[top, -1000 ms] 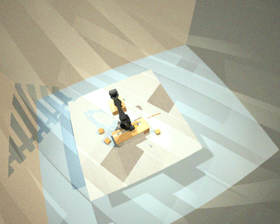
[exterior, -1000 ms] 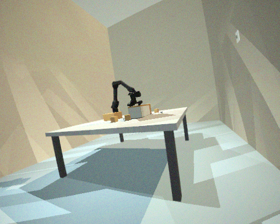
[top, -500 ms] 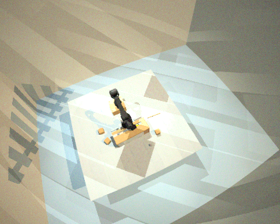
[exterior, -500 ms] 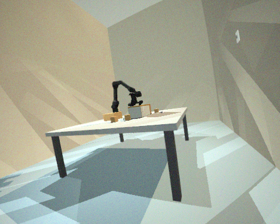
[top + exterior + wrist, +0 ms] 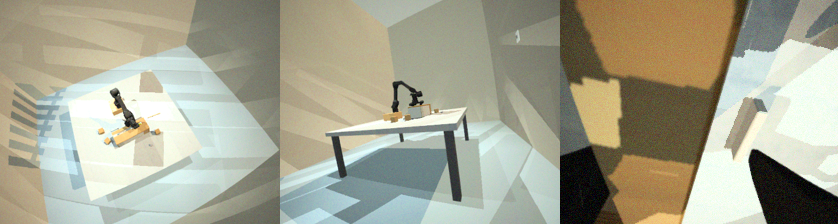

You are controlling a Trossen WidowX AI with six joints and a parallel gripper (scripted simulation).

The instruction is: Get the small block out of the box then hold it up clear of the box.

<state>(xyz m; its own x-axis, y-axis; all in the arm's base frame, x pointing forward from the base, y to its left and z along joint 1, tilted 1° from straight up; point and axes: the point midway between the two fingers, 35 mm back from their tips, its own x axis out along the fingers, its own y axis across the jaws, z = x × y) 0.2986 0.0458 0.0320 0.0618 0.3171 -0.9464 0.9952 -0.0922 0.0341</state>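
Note:
The box [image 5: 130, 137] [image 5: 415, 112] stands upright on the table, with wooden walls; its wood [image 5: 665, 40] fills the left and middle of the wrist view. My gripper [image 5: 133, 125] [image 5: 416, 104] [image 5: 693, 147] is open and empty. It is at the box's top, over the side nearer the arm base, with one finger on each side of the box's edge in the wrist view. A tiny yellow patch [image 5: 140, 123] shows beside the gripper; I cannot tell whether it is the block. The block is not clearly seen in any view.
Small wooden cubes [image 5: 101, 130] [image 5: 107, 140] [image 5: 157, 132] lie near both ends of the box. A wooden piece [image 5: 117, 111] [image 5: 392, 116] lies by the arm base. A thin stick [image 5: 154, 115] lies beyond the box. A pale bar [image 5: 747, 132] shows beside the box.

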